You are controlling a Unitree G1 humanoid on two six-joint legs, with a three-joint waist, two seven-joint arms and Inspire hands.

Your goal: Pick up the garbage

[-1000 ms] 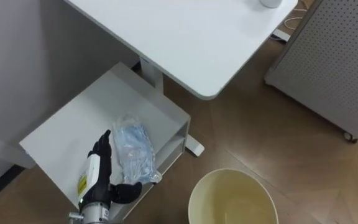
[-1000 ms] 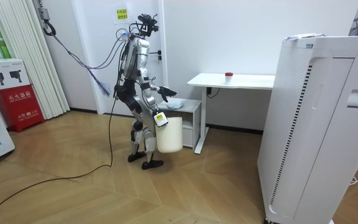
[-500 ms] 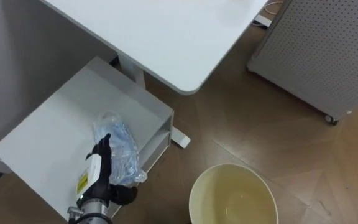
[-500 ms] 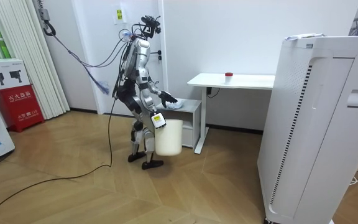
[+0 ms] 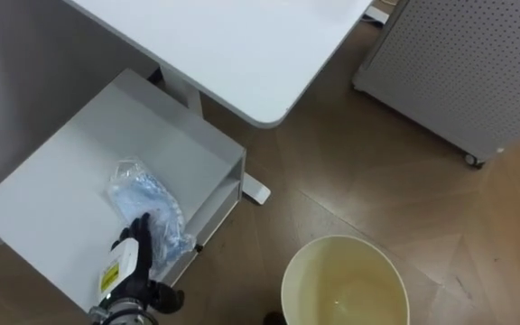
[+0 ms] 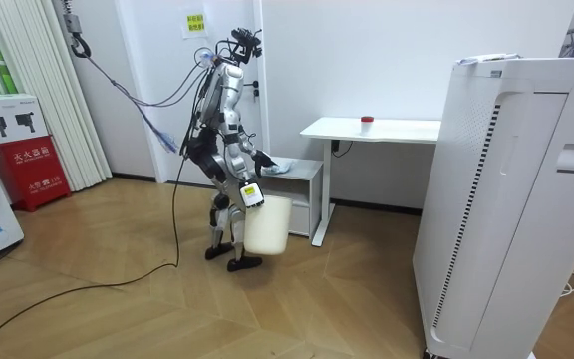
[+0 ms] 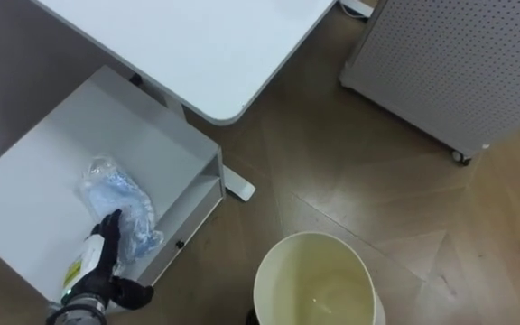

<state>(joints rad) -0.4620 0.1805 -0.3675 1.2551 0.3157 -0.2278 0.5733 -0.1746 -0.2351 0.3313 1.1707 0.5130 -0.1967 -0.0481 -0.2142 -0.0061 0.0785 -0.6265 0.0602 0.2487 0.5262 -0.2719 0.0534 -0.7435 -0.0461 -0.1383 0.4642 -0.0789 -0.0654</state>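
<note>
Clear bluish plastic, a crumpled bag (image 5: pixel 145 206), lies on top of the low white cabinet (image 5: pixel 61 171), toward its front corner. In the left eye view the left hand (image 5: pixel 129 264) rests at the bag's near end. Its fingers (image 5: pixel 135 233) are straight and released and the thumb is spread wide, so nothing is gripped yet. The step in hand looks like the grasp itself. The next move calls for curling the fingers round the loose plastic, then lifting it off the cabinet and across to the cream bucket (image 5: pixel 341 257), which is open-mouthed just off the cabinet's front corner. A white tabletop (image 5: pixel 224 45) overhangs behind the cabinet and a grey perforated panel (image 5: pixel 459 63) stands well beyond it. Neither seems to bar the way.

In the room view the robot stands bent forward before the cabinet, with the bucket hanging at its right hand (image 6: pixel 250 191). How that hand holds it cannot be told. A small red thing (image 6: pixel 367 120) sits on the tabletop behind the cabinet.

In the right eye view the bucket looks empty.
</note>
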